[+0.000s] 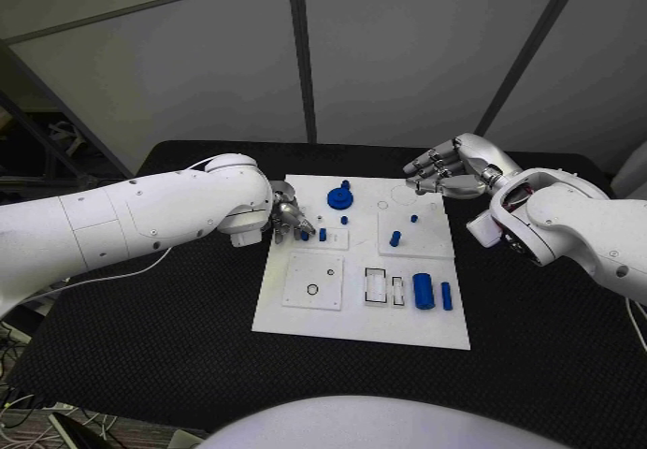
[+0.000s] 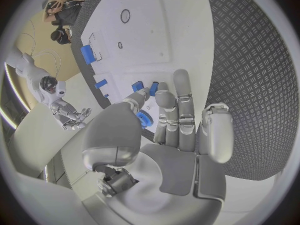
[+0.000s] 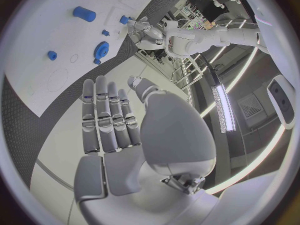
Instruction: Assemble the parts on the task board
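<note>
The board [image 1: 362, 323] lies flat in the middle of the black table [image 1: 149, 355]. On its far part stands a blue gear [image 1: 340, 197] with a small peg [image 1: 344, 220] just in front of it. To the right of these stand a taller pin [image 1: 395, 238] and a tiny one [image 1: 414, 218]. Near the front right lie a thick blue cylinder [image 1: 424, 290] and a thin rod [image 1: 446, 296] side by side, just right of two rectangular slots [image 1: 384, 286]. A ring-shaped mark [image 1: 313, 289] sits on the front left plate.

The left hand [image 1: 287, 219] is at the board's left edge, its fingertips [image 2: 155, 91] by two small blue pieces [image 1: 305, 235] there. In the left wrist view three fingers stretch toward those pieces, while the outermost is bent and stands apart; whether they pinch one I cannot tell.

The right hand [image 1: 449, 166] hovers above the board's far right corner, apart from every piece. Its fingers [image 3: 106, 116] are straight and side by side, the thumb set off from them, holding nothing.
</note>
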